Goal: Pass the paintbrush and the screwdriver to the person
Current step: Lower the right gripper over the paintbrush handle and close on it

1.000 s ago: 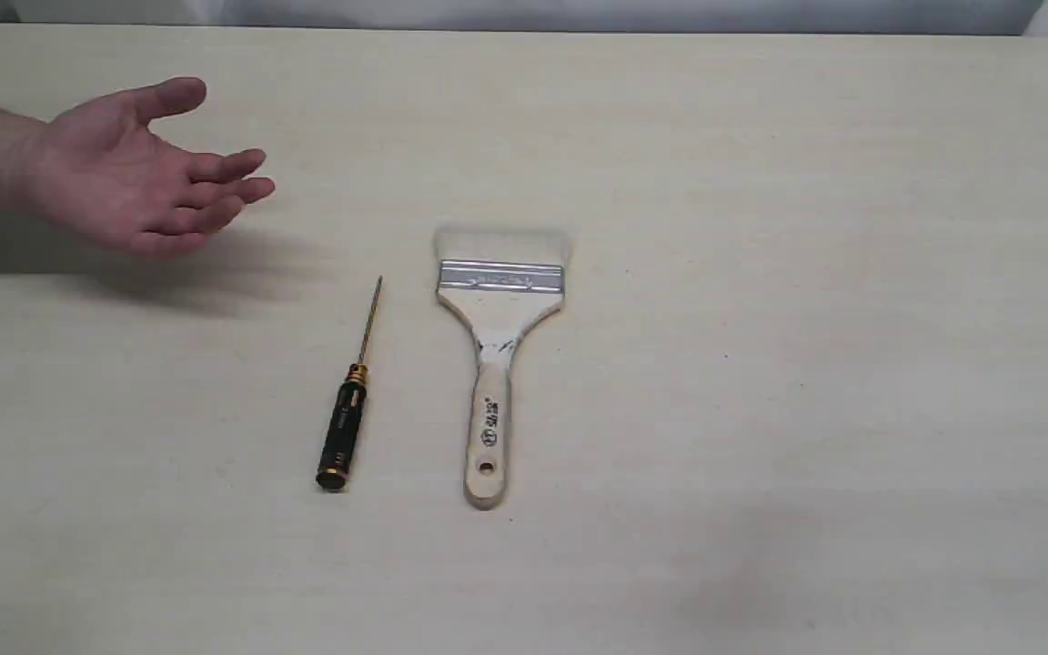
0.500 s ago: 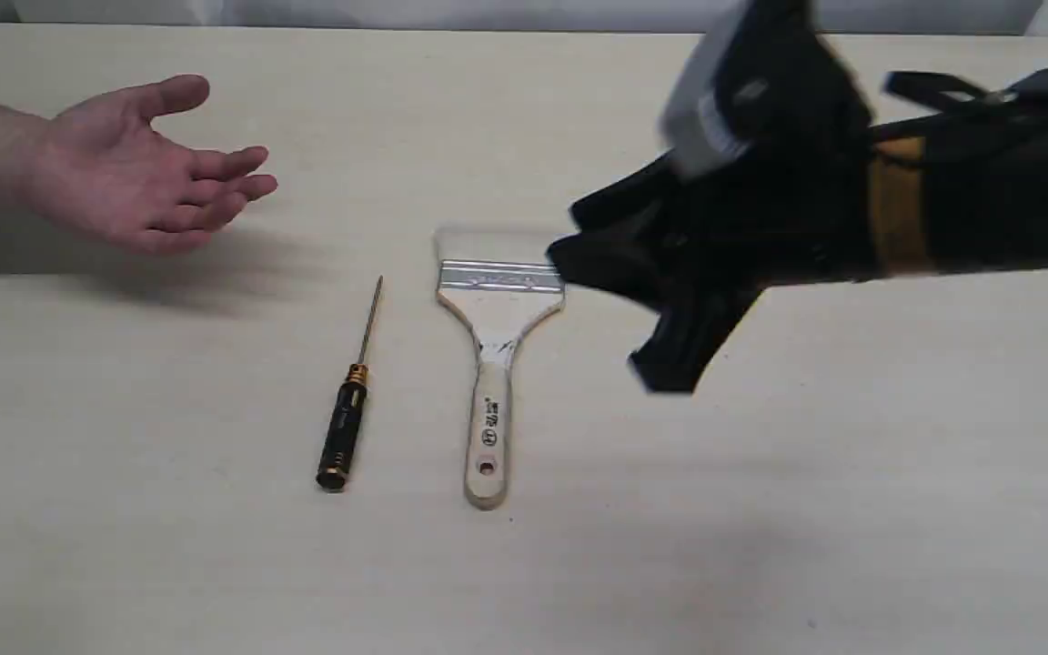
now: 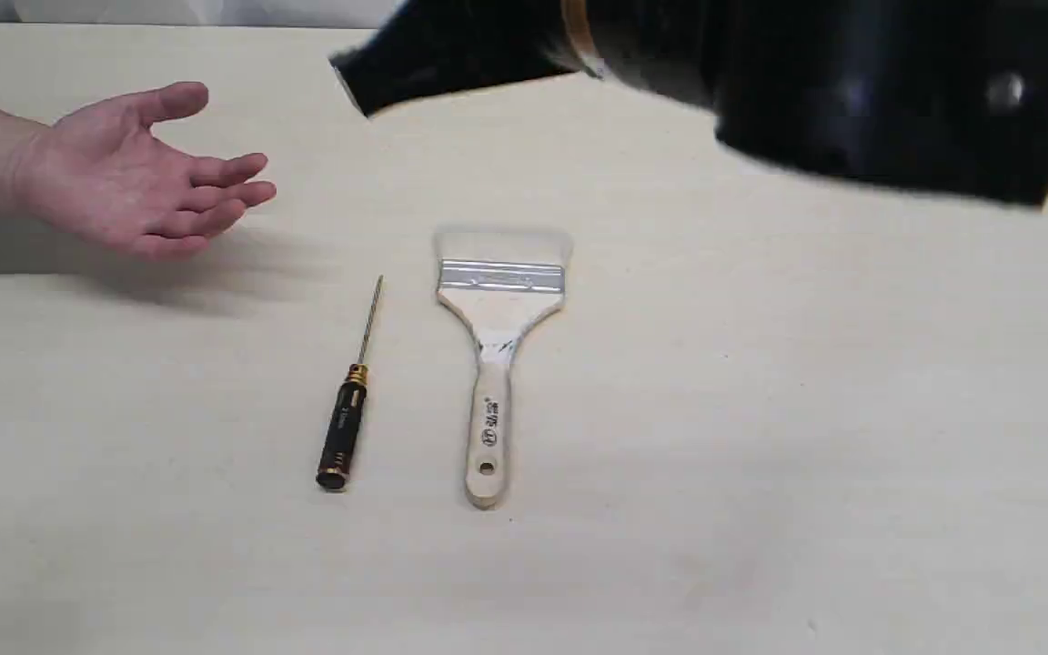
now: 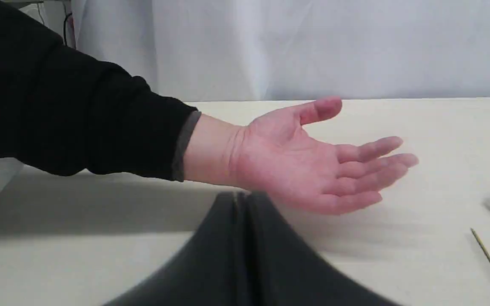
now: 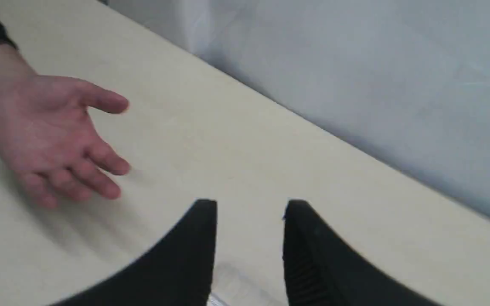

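The paintbrush [image 3: 498,364] lies flat mid-table, pale bristles toward the back, handle toward the front. Left of it lies the screwdriver [image 3: 347,418], its thin shaft pointing back. The person's open hand [image 3: 142,173] hovers palm up at the back left. My right arm [image 3: 806,91] stretches, blurred, across the top of the exterior view, high above the brush. In the right wrist view my right gripper [image 5: 249,208] is open and empty, with the hand [image 5: 49,136] ahead of it. My left gripper [image 4: 238,199] is shut on nothing, well short of the hand [image 4: 313,165]; the screwdriver's shaft [image 4: 489,263] shows at the edge.
The pale wooden table [image 3: 806,409] carries only the two tools. A white curtain [image 4: 313,42] hangs behind the table's far edge. The person's black sleeve [image 4: 58,110] reaches in from the left side.
My right arm swung in from the right, then reached further left across the back of the table. The brush, screwdriver and hand stayed put.
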